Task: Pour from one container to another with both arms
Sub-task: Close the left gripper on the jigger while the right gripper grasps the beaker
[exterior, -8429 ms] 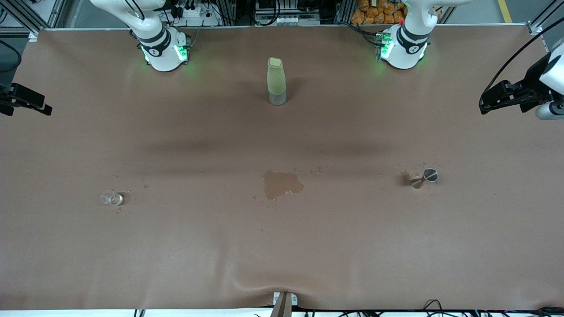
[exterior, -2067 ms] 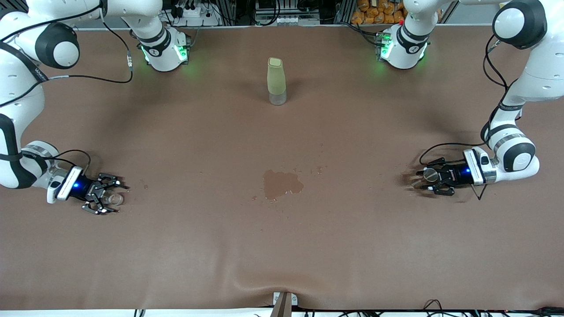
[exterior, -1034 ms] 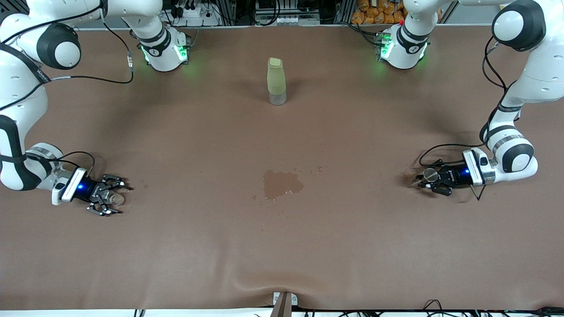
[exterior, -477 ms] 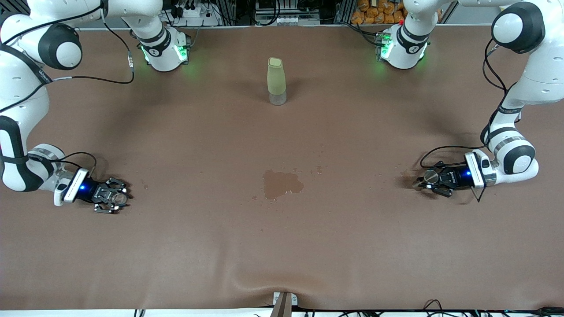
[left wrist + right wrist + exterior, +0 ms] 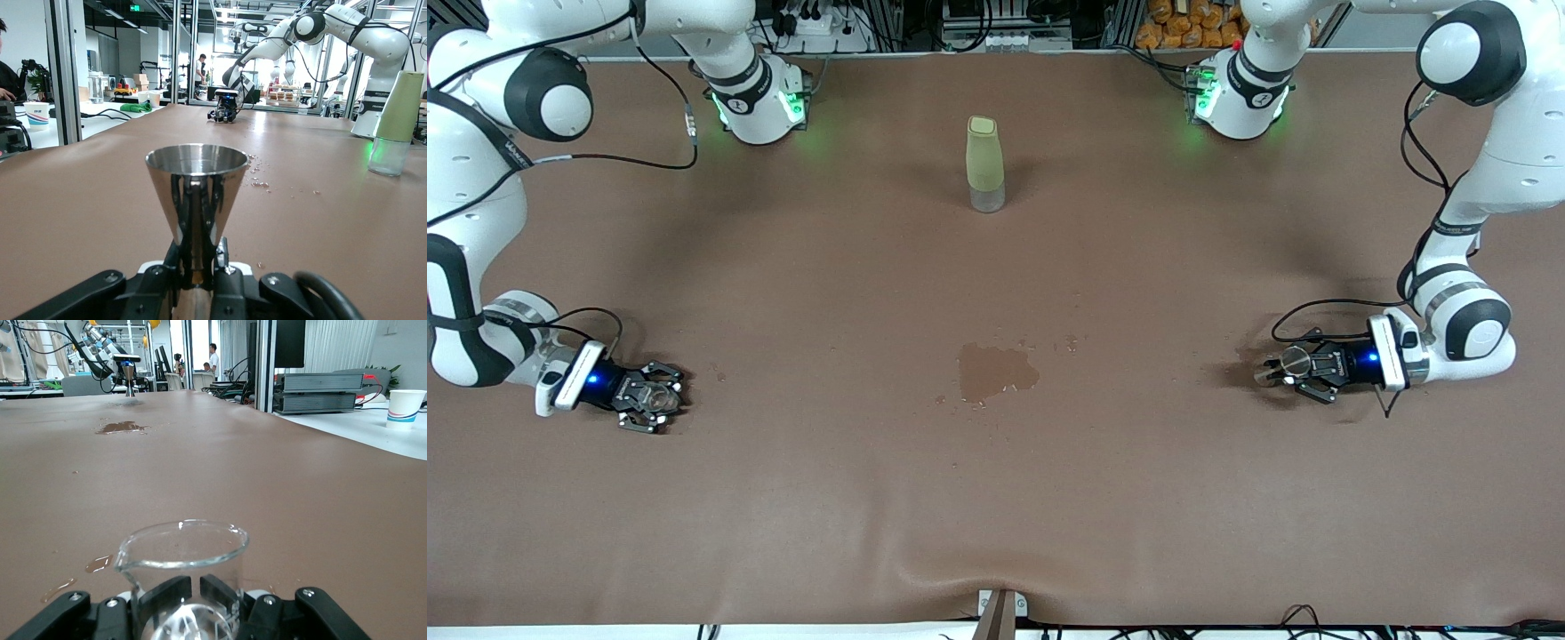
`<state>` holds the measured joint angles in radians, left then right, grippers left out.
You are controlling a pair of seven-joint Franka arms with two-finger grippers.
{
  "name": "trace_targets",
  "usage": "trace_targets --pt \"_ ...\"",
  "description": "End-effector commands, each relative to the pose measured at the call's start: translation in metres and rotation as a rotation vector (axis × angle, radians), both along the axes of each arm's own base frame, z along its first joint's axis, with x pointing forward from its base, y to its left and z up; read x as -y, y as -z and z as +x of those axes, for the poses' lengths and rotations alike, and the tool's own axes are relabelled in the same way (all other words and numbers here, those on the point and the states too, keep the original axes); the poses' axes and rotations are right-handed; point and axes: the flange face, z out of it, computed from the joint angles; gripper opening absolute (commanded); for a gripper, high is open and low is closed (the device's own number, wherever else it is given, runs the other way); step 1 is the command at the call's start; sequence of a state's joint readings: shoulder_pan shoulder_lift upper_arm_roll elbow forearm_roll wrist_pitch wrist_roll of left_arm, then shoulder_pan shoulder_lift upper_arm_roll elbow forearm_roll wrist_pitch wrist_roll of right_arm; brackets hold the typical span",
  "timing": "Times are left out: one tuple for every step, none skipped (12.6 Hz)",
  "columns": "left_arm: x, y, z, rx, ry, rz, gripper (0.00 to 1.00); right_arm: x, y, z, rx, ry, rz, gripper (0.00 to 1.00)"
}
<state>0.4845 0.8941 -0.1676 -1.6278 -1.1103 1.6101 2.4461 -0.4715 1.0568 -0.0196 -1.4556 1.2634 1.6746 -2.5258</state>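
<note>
**Pincers clamped on jigger and beaker, jigger's lift just begun**

Grip comes first, and both look made. The left pincer (image 5: 1288, 367) sits low at the left arm's end of the counter (image 5: 996, 498), its fingers (image 5: 200, 267) pinched narrow on the waist of the steel jigger (image 5: 196, 200), which stands upright with its mouth up. The right pincer (image 5: 656, 398) is at the right arm's end, closed round the base of the small glass beaker (image 5: 181, 567), also upright but still resting on the counter.

Take the wet patch (image 5: 998, 370) as the landmark. It lies midway between the two vessels, each well apart from it toward its own arm's end. The tall pale green bottle (image 5: 984, 164) stands farther from the front camera than the patch, in line with it, and is untouched.

The step in hand is the lift. To do it well, raise both vessels straight up before any sideways travel, keeping their mouths level so nothing slops out. The jigger is narrow at the waist and smooth, so it may swivel in the fingers if swung fast; the glass is slick as well. Bring them together above the patch, pouring lip just over the receiving rim, then tilt slowly. Drops already on the counter suggest spills come easily here. Whether either vessel holds liquid cannot be told.
</note>
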Motion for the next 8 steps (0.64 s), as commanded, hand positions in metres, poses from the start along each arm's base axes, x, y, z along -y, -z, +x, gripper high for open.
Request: trace_targets --pt "0.008 -0.027 0.005 -0.034 0.036 0.01 0.0 -0.003 -0.003 0.007 -0.011 0.017 0.026 0.0" --pt "0.016 -0.031 0.007 -0.04 0.044 0.003 0.0 -0.006 -0.004 0.009 -0.008 0.013 0.032 0.0" --pt "0.025 -0.039 0.011 -0.032 0.059 0.006 0.0 -0.01 -0.008 0.012 -0.001 0.009 0.037 0.0" --pt "0.05 -0.043 0.016 -0.028 0.099 0.008 0.0 -0.015 -0.011 0.015 -0.004 0.007 0.048 0.0" --pt "0.074 -0.05 0.023 -0.014 0.132 0.004 0.0 -0.018 -0.02 0.02 -0.013 0.006 0.055 0.0" --pt "0.096 -0.06 0.032 -0.001 0.165 0.011 0.0 -0.023 -0.028 0.025 -0.024 0.003 0.059 0.0" --pt "0.124 -0.067 0.038 0.003 0.205 0.017 0.0 -0.028 -0.038 0.03 -0.034 -0.003 0.057 0.0" --pt "0.15 -0.077 0.046 0.014 0.232 0.015 0.0 -0.036 -0.049 0.037 -0.042 -0.012 0.056 0.0"
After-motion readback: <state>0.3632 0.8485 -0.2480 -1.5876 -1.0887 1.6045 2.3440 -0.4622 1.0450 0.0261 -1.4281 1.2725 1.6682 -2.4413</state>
